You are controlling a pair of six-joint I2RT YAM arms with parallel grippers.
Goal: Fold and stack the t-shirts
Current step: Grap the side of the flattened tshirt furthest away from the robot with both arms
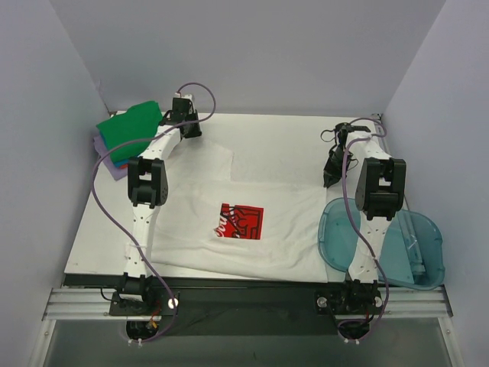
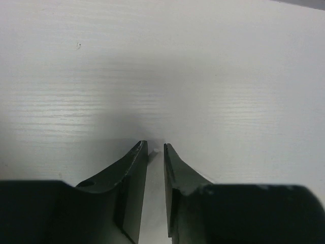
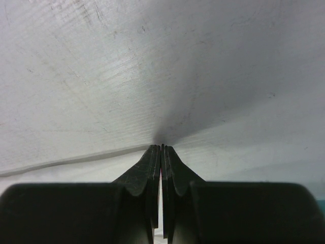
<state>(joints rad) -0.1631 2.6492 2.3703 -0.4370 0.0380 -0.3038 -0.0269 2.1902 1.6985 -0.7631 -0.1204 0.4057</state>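
A white t-shirt (image 1: 237, 229) with a red printed logo (image 1: 241, 221) lies spread flat across the table. My left gripper (image 1: 189, 128) is down at the shirt's far left corner. In the left wrist view its jaws (image 2: 155, 146) stand a narrow gap apart, with a small nub of white cloth (image 2: 155, 151) at the tips. My right gripper (image 1: 329, 180) is at the shirt's far right corner. In the right wrist view it (image 3: 161, 147) is shut, and the cloth's edge (image 3: 76, 161) runs straight into its tips. Folded t-shirts, a green one (image 1: 131, 128) on top, are stacked at the far left.
A translucent blue plastic bin (image 1: 412, 248) sits at the near right, partly under my right arm. Grey walls close in the table on the left, back and right. Lavender cloth (image 1: 114, 170) pokes out beneath the stack.
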